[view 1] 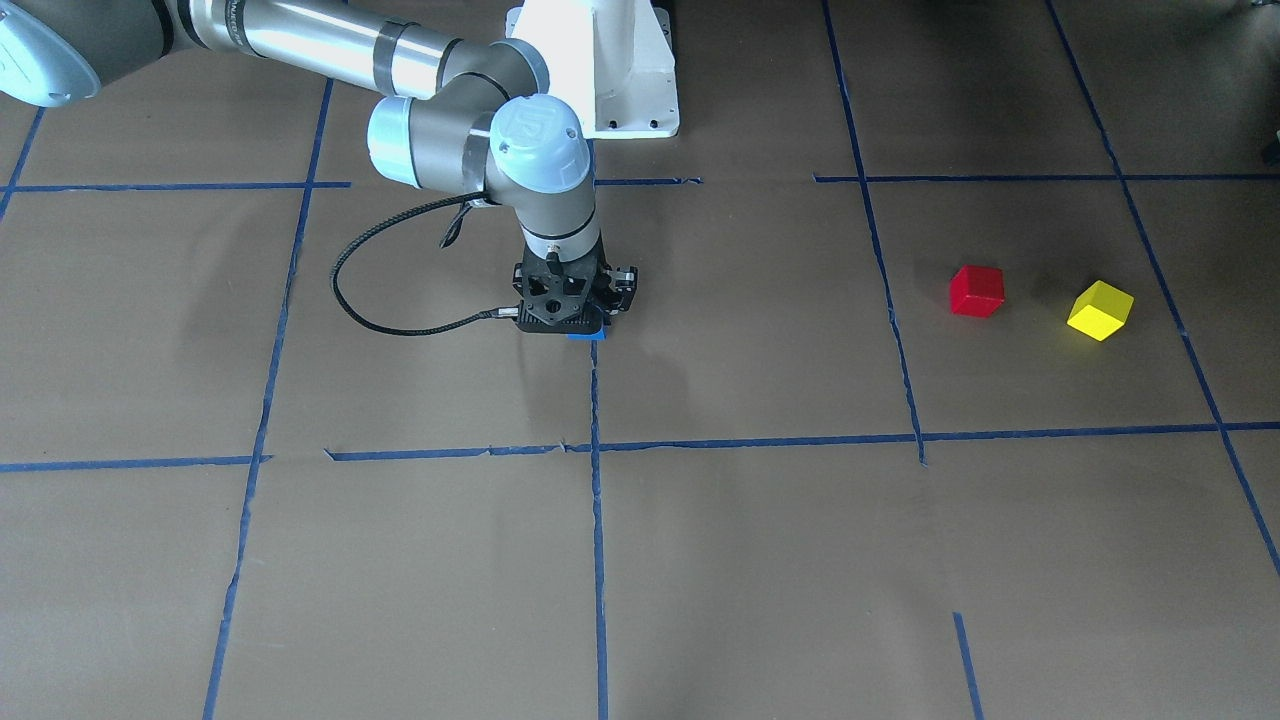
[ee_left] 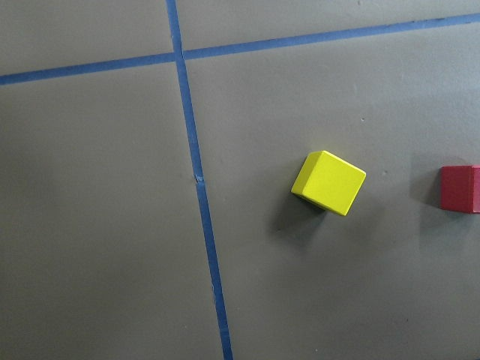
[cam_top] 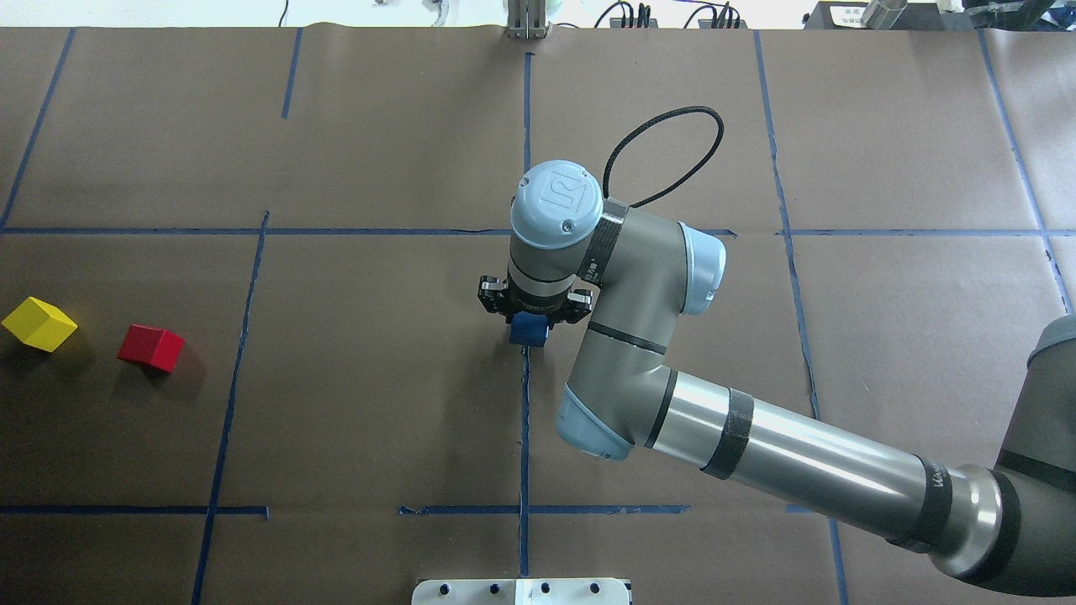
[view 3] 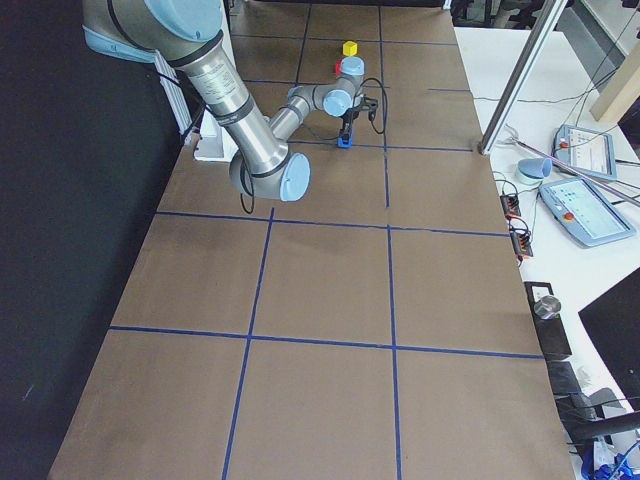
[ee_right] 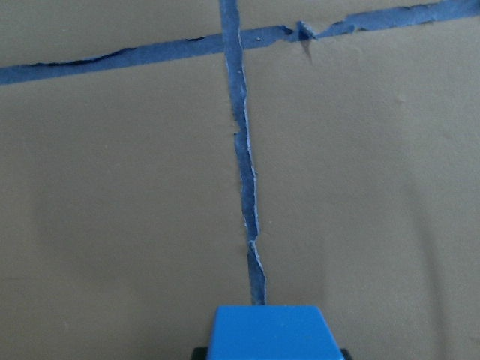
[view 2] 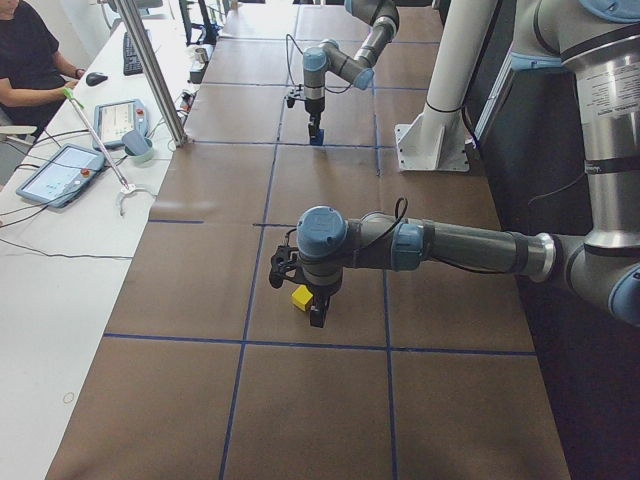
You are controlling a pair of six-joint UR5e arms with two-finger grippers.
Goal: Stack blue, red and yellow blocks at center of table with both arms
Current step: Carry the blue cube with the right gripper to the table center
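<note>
**Blue block gripped at centre, room all round**

The right gripper (cam_top: 533,316) is clamped on the blue block (cam_top: 528,331), a plain solid-blue cube on the centre tape line (cam_top: 524,420). Open brown table (cam_top: 378,403) surrounds it. The red block (cam_top: 151,347) and yellow block (cam_top: 39,323) sit far left, near the edge. The left gripper (view 2: 312,305) hangs by the yellow block, and I cannot tell whether it is open.

blue block (view 1: 589,336) mostly hidden, red block (ee_left: 460,189) cut by edge

My brown-papered bench (cam_top: 378,378) is gridded with blue tape (cam_top: 524,420); a white desk (view 2: 50,330) holding teach pendants (view 2: 55,172) runs along the exterior left view's left edge.
</note>
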